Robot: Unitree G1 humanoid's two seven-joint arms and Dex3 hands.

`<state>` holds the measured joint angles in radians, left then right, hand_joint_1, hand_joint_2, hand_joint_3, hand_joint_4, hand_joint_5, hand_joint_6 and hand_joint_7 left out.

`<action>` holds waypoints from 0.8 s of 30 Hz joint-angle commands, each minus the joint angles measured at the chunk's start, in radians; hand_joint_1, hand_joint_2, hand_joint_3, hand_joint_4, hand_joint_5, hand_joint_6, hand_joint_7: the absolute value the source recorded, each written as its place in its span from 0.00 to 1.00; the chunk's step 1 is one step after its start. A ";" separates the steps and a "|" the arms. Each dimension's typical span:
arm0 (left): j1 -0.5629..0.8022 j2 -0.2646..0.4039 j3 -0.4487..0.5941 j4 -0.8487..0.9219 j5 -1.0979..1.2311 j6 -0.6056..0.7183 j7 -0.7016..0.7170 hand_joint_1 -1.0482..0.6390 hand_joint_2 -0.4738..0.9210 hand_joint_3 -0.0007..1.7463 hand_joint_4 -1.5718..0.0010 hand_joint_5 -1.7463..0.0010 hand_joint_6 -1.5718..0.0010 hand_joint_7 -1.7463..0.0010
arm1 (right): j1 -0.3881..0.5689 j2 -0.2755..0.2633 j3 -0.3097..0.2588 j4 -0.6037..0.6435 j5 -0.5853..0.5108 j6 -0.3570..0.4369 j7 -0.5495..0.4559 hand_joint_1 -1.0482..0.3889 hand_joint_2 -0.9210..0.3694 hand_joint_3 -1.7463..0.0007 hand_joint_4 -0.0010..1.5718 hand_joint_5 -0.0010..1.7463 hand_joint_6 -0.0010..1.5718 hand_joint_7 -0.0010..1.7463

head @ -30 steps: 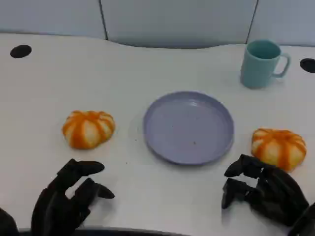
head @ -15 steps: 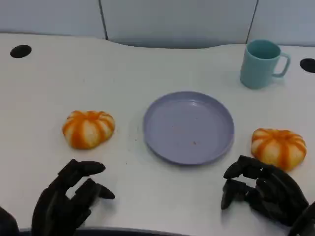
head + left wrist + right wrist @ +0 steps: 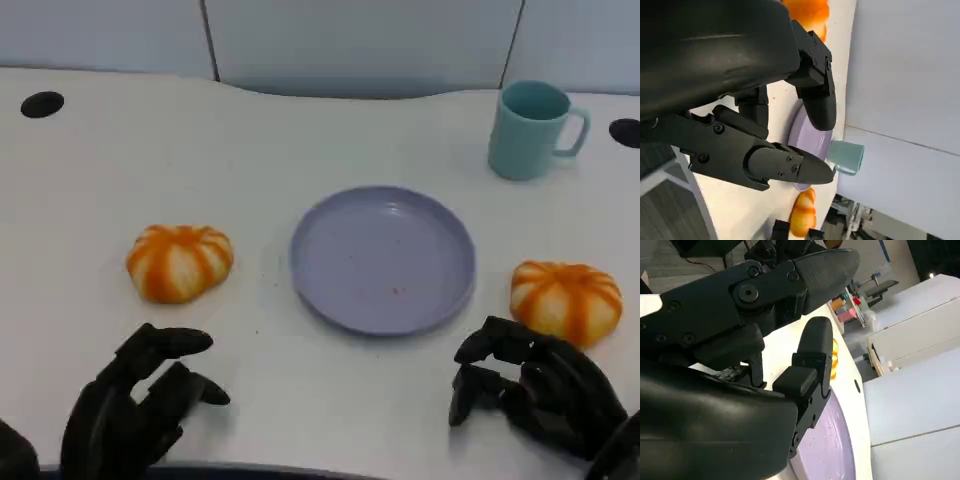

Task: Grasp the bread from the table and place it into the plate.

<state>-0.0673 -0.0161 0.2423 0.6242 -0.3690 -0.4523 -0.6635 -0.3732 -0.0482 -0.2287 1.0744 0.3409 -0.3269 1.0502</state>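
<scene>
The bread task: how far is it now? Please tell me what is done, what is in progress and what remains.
Nothing is done yet: the plate holds no bread. The left bread and the right bread both lie on the table, beside the plate. In hand: the left hand and the right hand are low near the table's front edge, holding nothing. Left: grasp a bread, carry it, set it in the plate.

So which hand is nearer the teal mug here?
The right hand. It sits at the table's near edge on the teal mug's side, while the left hand is also at the near edge, but on the left, in front of the left bread.
</scene>
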 commanded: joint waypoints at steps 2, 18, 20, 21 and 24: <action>0.015 0.046 -0.013 -0.059 0.064 -0.058 0.056 0.30 1.00 0.11 0.83 0.06 0.80 0.30 | 0.038 -0.008 0.003 0.010 -0.010 0.032 -0.009 0.40 0.00 0.97 0.40 0.83 0.46 0.54; -0.054 0.291 -0.148 -0.276 0.797 -0.065 0.599 0.32 1.00 0.08 0.93 0.24 0.80 0.61 | 0.039 -0.007 0.011 0.012 -0.020 0.019 -0.032 0.39 0.00 0.97 0.40 0.82 0.46 0.54; -0.088 0.335 -0.183 -0.265 0.909 -0.037 0.679 0.31 1.00 0.07 0.93 0.28 0.78 0.68 | 0.036 -0.003 0.004 0.028 -0.011 0.018 -0.022 0.39 0.00 0.98 0.41 0.82 0.47 0.54; -0.103 0.353 -0.200 -0.257 0.952 -0.025 0.714 0.29 1.00 0.07 0.92 0.32 0.76 0.73 | 0.035 -0.002 0.001 0.035 -0.008 0.015 -0.019 0.39 0.00 0.98 0.41 0.82 0.47 0.54; -0.166 0.411 -0.269 -0.212 1.082 0.037 0.793 0.27 1.00 0.07 0.91 0.44 0.75 0.82 | 0.035 -0.003 -0.001 0.039 -0.010 0.008 -0.019 0.39 0.00 0.98 0.42 0.80 0.47 0.51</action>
<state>-0.1879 0.3389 0.0196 0.3753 0.6329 -0.4623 0.0754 -0.3749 -0.0461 -0.2312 1.0818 0.3452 -0.3308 1.0447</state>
